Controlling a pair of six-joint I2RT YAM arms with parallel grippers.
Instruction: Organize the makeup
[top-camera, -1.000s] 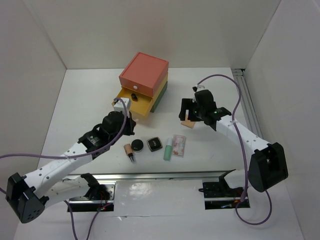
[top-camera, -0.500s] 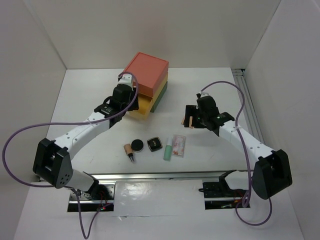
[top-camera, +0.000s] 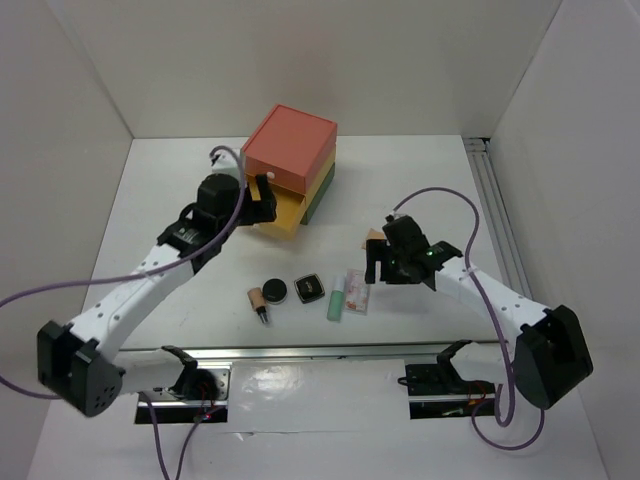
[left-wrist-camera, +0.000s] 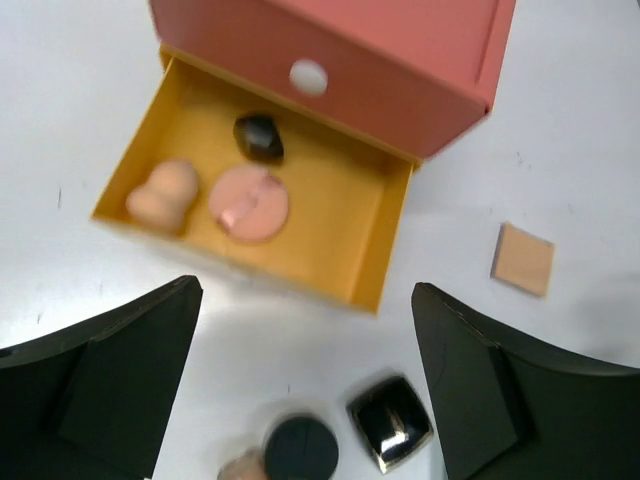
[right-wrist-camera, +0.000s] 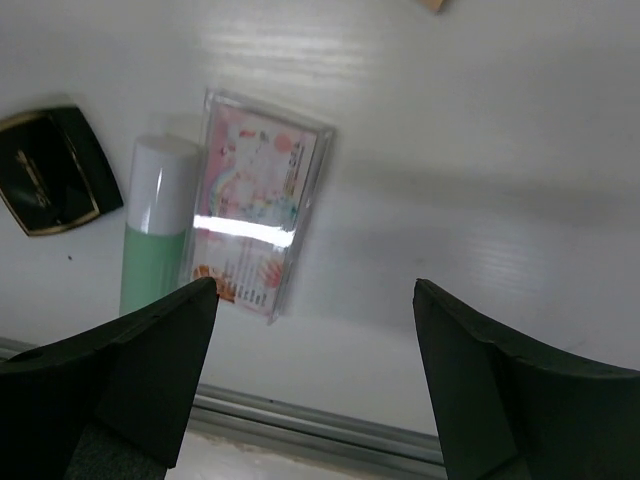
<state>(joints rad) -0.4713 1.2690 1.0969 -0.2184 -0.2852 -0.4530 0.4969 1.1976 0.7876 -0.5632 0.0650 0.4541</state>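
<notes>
The yellow drawer (left-wrist-camera: 375, 235) stands pulled out and holds a beige sponge (left-wrist-camera: 160, 196), a pink puff (left-wrist-camera: 248, 203) and a small black piece (left-wrist-camera: 259, 136). My left gripper (top-camera: 262, 200) (left-wrist-camera: 305, 370) hovers open and empty in front of it. On the table lie a tan lipstick (top-camera: 258, 300), a round black compact (top-camera: 275, 291) (left-wrist-camera: 300, 448), a square black compact (top-camera: 309, 289) (right-wrist-camera: 50, 168), a mint-green tube (top-camera: 337, 296) (right-wrist-camera: 155, 235) and a pink sachet (top-camera: 358, 292) (right-wrist-camera: 255, 215). My right gripper (top-camera: 375, 268) (right-wrist-camera: 315, 340) is open and empty just right of the sachet.
The red-yellow-green drawer box (top-camera: 290, 150) stands at the back centre. A flat beige square (left-wrist-camera: 522, 259) (top-camera: 375, 236) lies behind my right gripper. A metal rail (right-wrist-camera: 330, 425) runs along the near table edge. White walls close in both sides.
My left gripper rose slightly by the yellow drawer and opened, then drew back a little. My right gripper moved from the beige square toward the sachet.
</notes>
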